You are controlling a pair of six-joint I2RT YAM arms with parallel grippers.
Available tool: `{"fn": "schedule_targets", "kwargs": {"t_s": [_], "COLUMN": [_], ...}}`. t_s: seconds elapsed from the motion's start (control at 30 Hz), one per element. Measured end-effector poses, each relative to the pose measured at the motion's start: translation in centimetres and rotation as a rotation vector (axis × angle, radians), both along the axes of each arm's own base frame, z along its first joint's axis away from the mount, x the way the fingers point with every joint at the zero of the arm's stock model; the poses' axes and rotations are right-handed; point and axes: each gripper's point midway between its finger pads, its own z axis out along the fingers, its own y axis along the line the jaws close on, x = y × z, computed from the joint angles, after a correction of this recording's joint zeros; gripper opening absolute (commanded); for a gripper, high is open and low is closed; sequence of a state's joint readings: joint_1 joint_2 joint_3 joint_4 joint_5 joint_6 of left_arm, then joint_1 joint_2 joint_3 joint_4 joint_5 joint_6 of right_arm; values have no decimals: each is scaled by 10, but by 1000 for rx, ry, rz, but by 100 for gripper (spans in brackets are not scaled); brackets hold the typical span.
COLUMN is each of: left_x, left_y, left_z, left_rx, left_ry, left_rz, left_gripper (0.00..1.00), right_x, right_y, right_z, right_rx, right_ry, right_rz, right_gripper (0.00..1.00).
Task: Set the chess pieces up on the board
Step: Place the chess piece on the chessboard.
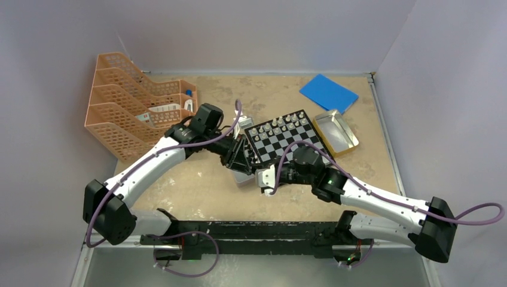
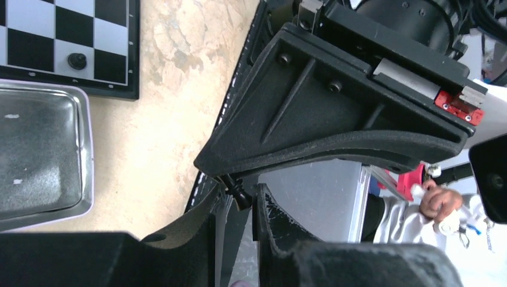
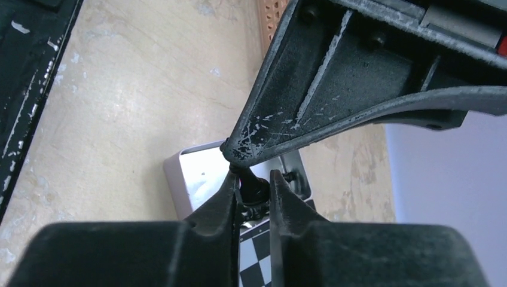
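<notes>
Pinching one tiny black chess piece (image 3: 251,188), both grippers meet just off the near left corner of the board (image 1: 281,146), over the silver tin (image 3: 197,176). The right gripper (image 3: 253,180) squeezes its sides and the left gripper (image 2: 241,196) clamps it too. It looks light, hard and slippery, so I would grip its thin middle softly.

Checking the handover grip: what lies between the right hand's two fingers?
A small black chess piece, pinched there by the right hand; the right wrist view shows it.
</notes>
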State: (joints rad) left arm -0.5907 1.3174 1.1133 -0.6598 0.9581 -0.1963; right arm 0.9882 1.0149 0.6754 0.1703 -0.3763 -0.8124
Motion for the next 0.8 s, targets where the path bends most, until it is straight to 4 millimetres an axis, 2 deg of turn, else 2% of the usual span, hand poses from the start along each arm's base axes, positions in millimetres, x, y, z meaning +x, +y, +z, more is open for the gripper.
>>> {"fn": "schedule_targets", "kwargs": {"t_s": [0.07,0.17,0.3,0.4,0.57,0.67,0.8], "left_x": [3,5,12,14,21,25,31], "left_y": [2,4,12,19,28,25,17], "left_z": [1,5,23,51,89,93,83], "left_rx": [12,25,27,-20,-106,-122,-110], "left_ry": [-8,-24,-113,-230,-368,-378,-341], "left_rz": [19,58,153,225,327,334,315], "left_gripper": [4,15,26,32,41,46,50], "right_x": [2,3,4,-1,-11,-11,-5], "right_y": [-1,1,7,12,8,7,5], "right_z": [-2,1,17,30,40,50,61], "right_rx": [6,57,178,308,490,565,644], "right_ry": [13,65,188,339,574,664,740], "right_rz": [-20,-55,-106,-132,-166,-182,-225], "right_gripper": [0,0,0,0,0,0,0]}}
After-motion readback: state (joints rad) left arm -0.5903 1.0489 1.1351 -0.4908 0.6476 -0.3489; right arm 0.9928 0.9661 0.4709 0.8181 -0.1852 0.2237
